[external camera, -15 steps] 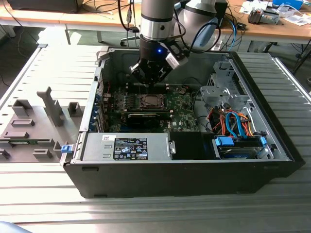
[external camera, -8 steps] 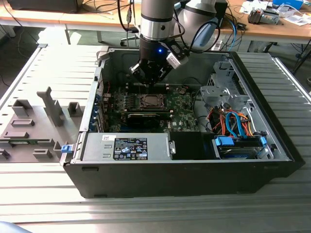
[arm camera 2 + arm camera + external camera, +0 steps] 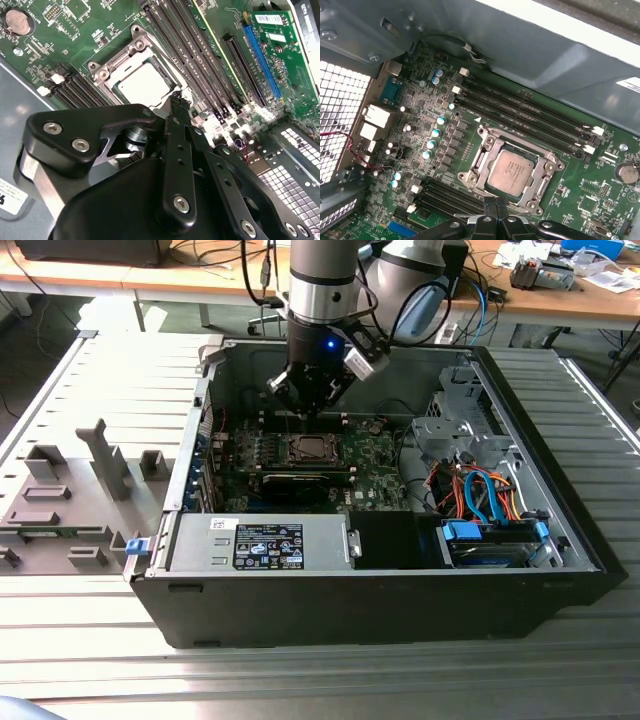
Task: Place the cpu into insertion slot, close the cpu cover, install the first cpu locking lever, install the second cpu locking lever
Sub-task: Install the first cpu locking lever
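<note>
The cpu (image 3: 511, 170) lies flat in the insertion slot (image 3: 492, 192) on the green board, its dull silver top facing up. The cpu cover (image 3: 538, 175), a thin silver frame, lies down around the chip's edges. In the second wrist view the cpu (image 3: 142, 82) shows just beyond my gripper (image 3: 177, 100), whose black fingers are pressed together with nothing between them. In the exterior view the gripper (image 3: 303, 412) hangs inside the open computer case, a little above and behind the insertion slot (image 3: 310, 448). My fingertips (image 3: 489, 204) stand at the socket's edge.
Black memory slots (image 3: 520, 112) run beside the socket. A long black card (image 3: 300, 481) lies in front of it. A power supply box (image 3: 270, 540) fills the case's front. A drive cage with blue and orange cables (image 3: 485, 495) stands on the exterior view's right. A grey fixture tray (image 3: 70, 505) lies outside.
</note>
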You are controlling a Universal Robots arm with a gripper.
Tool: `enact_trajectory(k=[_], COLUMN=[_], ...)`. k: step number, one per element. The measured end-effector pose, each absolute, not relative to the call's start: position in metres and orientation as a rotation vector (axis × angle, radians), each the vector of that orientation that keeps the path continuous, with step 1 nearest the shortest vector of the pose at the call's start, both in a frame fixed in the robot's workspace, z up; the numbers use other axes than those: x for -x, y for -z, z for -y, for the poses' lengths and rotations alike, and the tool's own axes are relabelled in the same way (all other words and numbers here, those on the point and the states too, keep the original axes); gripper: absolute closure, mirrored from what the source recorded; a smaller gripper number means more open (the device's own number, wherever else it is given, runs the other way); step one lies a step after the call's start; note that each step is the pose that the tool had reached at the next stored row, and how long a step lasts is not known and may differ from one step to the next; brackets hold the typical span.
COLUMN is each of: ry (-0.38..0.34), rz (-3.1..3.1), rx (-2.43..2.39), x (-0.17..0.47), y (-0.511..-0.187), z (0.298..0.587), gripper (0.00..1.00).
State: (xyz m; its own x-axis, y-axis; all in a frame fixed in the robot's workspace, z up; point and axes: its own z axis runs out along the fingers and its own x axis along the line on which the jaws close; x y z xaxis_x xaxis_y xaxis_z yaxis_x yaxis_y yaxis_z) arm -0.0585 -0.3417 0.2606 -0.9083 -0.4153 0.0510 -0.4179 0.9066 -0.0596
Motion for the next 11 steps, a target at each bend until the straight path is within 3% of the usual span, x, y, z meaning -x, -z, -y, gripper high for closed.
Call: enact_trajectory(k=[11], ry=[-0.103], rz=[3.012], rx=[-0.757], x=[0.0585], y=[-0.2607], z=[0.3417], gripper=[0.89])
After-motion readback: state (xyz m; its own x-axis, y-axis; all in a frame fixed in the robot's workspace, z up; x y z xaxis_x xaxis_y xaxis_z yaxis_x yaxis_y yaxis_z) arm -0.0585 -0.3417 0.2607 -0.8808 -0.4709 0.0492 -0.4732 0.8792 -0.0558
